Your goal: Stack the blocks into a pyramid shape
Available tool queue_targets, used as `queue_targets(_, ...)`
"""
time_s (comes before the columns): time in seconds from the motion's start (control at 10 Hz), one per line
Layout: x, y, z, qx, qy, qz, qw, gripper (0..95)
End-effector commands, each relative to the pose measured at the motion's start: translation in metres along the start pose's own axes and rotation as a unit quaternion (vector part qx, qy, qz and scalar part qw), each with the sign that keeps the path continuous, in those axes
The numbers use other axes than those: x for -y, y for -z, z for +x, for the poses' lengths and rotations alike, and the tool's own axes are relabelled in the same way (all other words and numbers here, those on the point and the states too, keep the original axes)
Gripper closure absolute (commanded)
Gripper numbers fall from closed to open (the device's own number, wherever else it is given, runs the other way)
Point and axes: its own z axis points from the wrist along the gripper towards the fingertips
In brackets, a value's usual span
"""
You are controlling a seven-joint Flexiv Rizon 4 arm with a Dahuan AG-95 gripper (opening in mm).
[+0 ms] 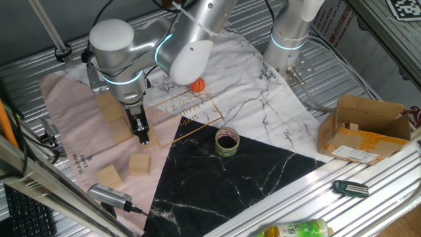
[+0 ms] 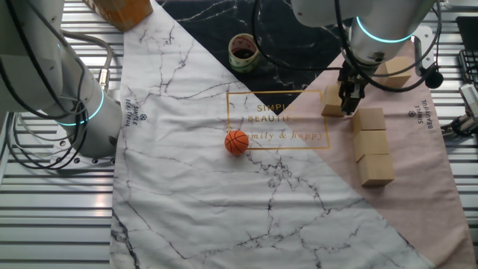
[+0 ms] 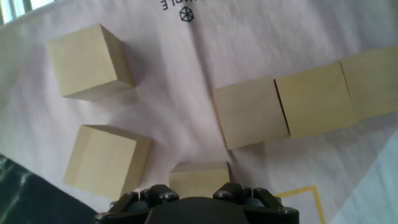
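Note:
Three tan blocks lie edge to edge in a row (image 2: 371,143) (image 3: 314,99) on the pink cloth. Two loose blocks (image 3: 90,60) (image 3: 106,158) lie apart from it. Another block (image 3: 199,174) shows at the bottom edge of the hand view, right against the dark gripper body (image 3: 199,211). My gripper (image 1: 143,137) (image 2: 348,108) points down beside the end of the row, next to a single block (image 2: 332,101). In one fixed view two loose blocks (image 1: 139,163) (image 1: 110,176) lie nearer the front edge. The fingertips are hidden in the hand view, and their gap is unclear elsewhere.
An orange ball (image 2: 237,142) rests mid-cloth and a tape roll (image 1: 227,141) stands on the black marble sheet. A cardboard box (image 1: 365,128) sits at the right. A second arm's base (image 2: 67,97) stands by the white cloth. A silver tool (image 1: 108,195) lies near the front rail.

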Motion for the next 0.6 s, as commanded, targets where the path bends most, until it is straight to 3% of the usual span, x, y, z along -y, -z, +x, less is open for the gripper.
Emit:
queue_targets(0.1, 0.001, -0.002, 0.001, -0.001, -0.001, 0.002, 1.0, 19.0)
queue_targets(0.6, 0.004, -0.017, 0.009, -0.001, -0.003, 0.006, 1.0, 19.0)
